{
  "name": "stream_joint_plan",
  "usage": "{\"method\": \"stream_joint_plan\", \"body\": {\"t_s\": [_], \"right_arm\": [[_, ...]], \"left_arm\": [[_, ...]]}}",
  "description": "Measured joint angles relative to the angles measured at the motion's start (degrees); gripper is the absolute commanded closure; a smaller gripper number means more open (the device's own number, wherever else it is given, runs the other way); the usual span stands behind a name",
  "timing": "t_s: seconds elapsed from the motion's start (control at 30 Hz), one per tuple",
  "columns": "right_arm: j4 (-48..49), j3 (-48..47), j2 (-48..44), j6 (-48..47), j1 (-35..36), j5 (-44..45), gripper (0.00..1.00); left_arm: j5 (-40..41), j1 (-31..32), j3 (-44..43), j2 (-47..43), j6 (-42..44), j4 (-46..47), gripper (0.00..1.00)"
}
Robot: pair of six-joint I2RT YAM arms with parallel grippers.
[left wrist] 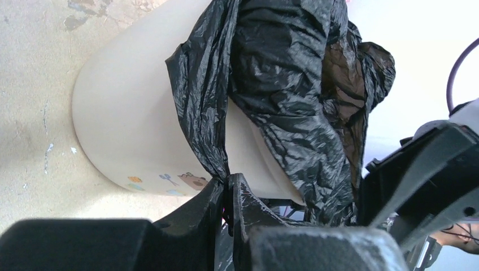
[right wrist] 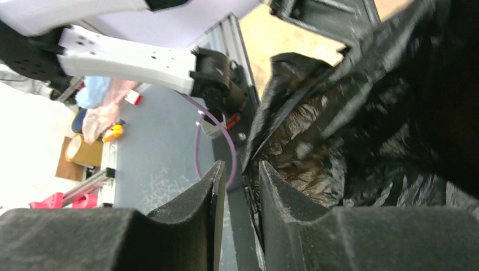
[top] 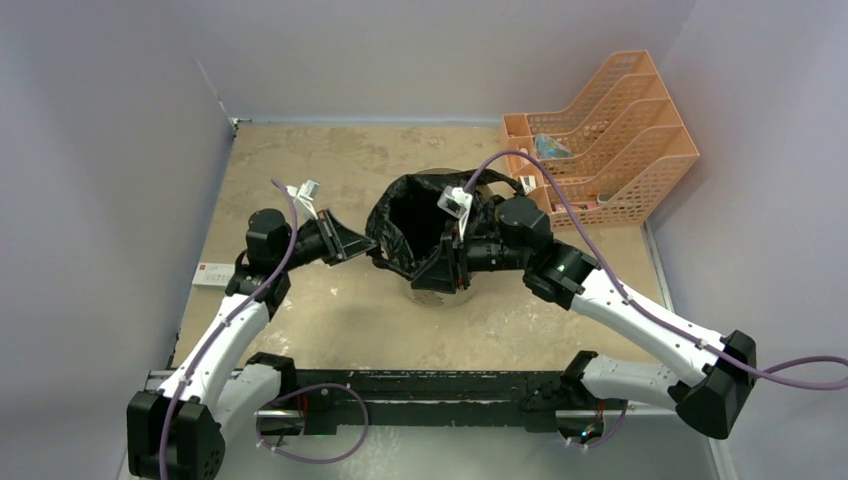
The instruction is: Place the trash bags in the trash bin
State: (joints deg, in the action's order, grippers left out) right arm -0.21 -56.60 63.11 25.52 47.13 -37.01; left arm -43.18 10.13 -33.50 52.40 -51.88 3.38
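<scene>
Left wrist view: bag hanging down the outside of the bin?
Yes, the bag drapes over the rim and down the outer wall of the bin.

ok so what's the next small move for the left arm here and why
Probably draw the left fingers down and outward along the wall of the trash bin. They pinch a strand at the edge of the trash bag, which hangs bunched over the rim there rather than spread around it. The pull would likely tighten it.
</scene>
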Motion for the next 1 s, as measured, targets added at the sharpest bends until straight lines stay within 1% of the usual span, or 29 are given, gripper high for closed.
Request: {"method": "stream_joint_plan", "body": {"t_s": [0.07,0.13,0.2,0.37,0.53,0.63,0.77,0.83,0.9,1.0], "right_arm": [[-1.1,1.5,0.2,-0.8,0.0,1.1,0.66],[-2.4,2.7,0.8,-1.4,0.0,2.0,0.63],[-3.9,3.1,1.8,-1.8,0.0,2.6,0.56],[-5.9,3.3,1.6,-3.0,0.2,3.6,0.46],[-7.9,3.3,-1.1,-4.4,0.2,3.3,0.44],[-8.4,3.3,-4.2,-4.6,0.2,2.8,0.43],[-6.0,3.3,-9.7,-3.4,0.2,3.2,0.41],[-4.5,3.3,-11.1,-2.7,0.2,3.7,0.42],[-3.4,3.1,-10.8,-1.9,0.2,4.4,0.44],[-2.6,2.3,-8.3,-0.8,0.7,6.1,0.45]], "left_arm": [[-0.3,0.0,1.6,0.0,-0.2,2.2,0.94],[-0.7,0.0,2.8,0.1,-0.8,3.8,0.94],[-1.2,0.0,3.5,0.5,-1.1,5.1,0.94],[-1.7,0.0,5.3,2.1,-1.7,9.6,0.94],[-1.6,0.0,8.6,2.5,-2.1,13.5,0.93],[-1.4,0.0,9.7,2.5,-1.5,15.2,0.91],[-1.6,0.0,11.2,1.9,-1.0,18.6,0.81],[-2.0,0.0,11.5,1.6,-1.0,19.6,0.74],[-3.0,0.0,11.4,1.3,-1.0,19.8,0.65],[-3.5,0.0,10.8,0.7,-1.0,17.6,0.57]]}}
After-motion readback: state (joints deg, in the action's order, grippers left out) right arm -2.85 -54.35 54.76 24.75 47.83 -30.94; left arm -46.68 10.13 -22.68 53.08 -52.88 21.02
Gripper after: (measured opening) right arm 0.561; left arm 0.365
